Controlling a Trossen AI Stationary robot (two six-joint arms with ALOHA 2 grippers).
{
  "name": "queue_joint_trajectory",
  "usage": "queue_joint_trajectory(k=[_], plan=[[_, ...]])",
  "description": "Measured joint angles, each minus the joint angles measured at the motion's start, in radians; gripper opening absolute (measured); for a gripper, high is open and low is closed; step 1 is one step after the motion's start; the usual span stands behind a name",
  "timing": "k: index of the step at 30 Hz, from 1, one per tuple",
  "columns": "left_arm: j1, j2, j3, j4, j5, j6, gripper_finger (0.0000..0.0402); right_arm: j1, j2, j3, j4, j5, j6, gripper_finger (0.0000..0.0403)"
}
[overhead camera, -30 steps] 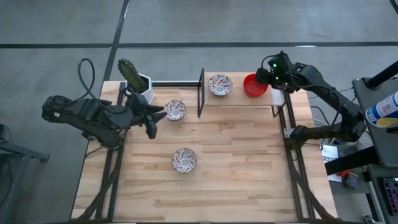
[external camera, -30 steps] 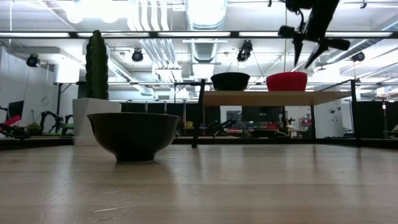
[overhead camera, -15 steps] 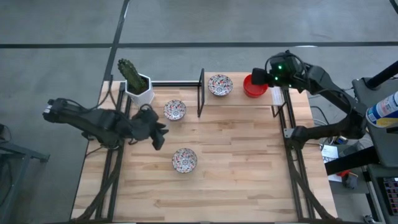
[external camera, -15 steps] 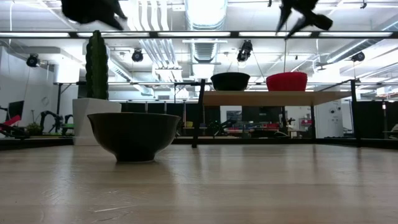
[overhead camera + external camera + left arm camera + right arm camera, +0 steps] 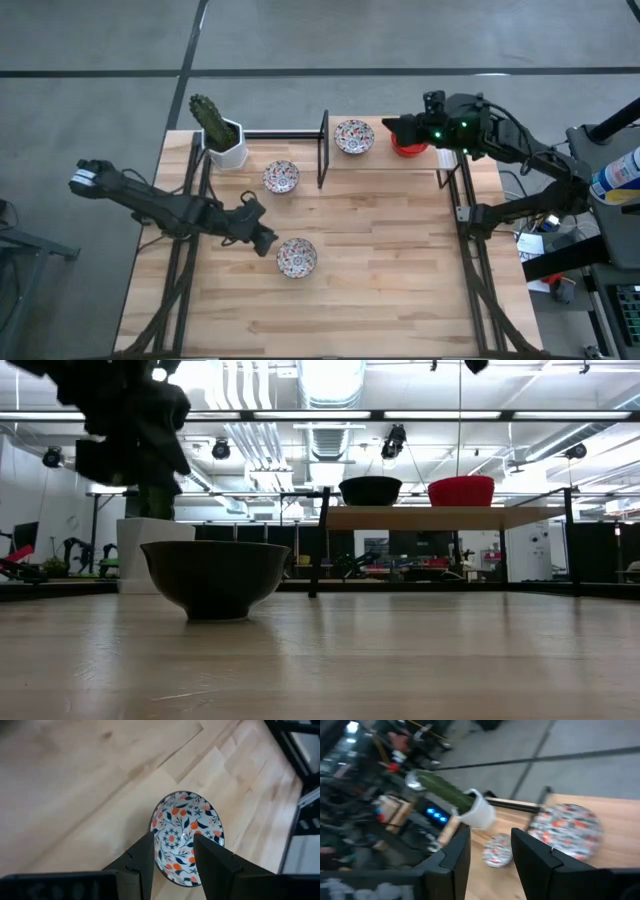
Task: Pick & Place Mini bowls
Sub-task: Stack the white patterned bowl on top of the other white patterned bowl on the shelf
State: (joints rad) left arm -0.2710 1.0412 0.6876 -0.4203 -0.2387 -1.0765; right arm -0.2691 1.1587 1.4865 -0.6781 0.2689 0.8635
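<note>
Hovering over patterned bowl [image 5: 187,837], parted left pincer [image 5: 172,847].

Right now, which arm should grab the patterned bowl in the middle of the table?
Left. The left gripper hangs open right beside that patterned bowl, fingers lined up on it in the wrist view. The right gripper is far off, above the red bowl on the shelf.

From my station I see a butcher-block wooden table [image 5: 380,260] standing on a grey concrete floor [image 5: 330,35] crossed by dark seams. Across the table at its own height, a bright open hall shows behind it: long ceiling light strips [image 5: 330,415], exposed ducts [image 5: 240,410], and a raised wooden shelf [image 5: 440,517] on dark posts.
</note>
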Motion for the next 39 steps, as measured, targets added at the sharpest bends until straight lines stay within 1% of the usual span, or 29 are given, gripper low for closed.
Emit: queue_joint_trajectory(k=[6,10,13,15,20,28,31,39], plan=[[0.001,0.000,-0.127,0.175,0.037,-0.110,0.0128,0.077,0.008,0.000,0.149,0.000,-0.039,0.0132],[0.001,0.000,-0.185,0.229,0.039,-0.164,0.0128,0.118,0.008,-0.001,0.221,-0.001,-0.055,0.0134],[0.001,0.000,-0.205,0.246,0.039,-0.180,0.0128,0.138,0.008,-0.001,0.238,0.009,-0.057,0.0131],[0.000,0.007,-0.207,0.256,0.038,-0.187,0.0128,0.148,0.008,-0.002,0.239,0.021,-0.057,0.0130],[0.000,0.038,-0.206,0.358,0.041,-0.181,0.0128,0.156,0.008,-0.010,0.241,0.022,-0.056,0.0129],[0.000,0.124,-0.193,0.353,0.040,-0.180,0.0128,0.156,0.008,-0.021,0.242,0.022,-0.053,0.0129],[0.001,0.164,-0.176,0.356,0.070,-0.159,0.0128,0.156,0.008,-0.023,0.242,0.022,-0.053,0.0128],[0.001,0.268,-0.144,0.351,0.100,-0.149,0.0128,0.172,0.008,-0.029,0.243,0.022,-0.052,0.0125]])
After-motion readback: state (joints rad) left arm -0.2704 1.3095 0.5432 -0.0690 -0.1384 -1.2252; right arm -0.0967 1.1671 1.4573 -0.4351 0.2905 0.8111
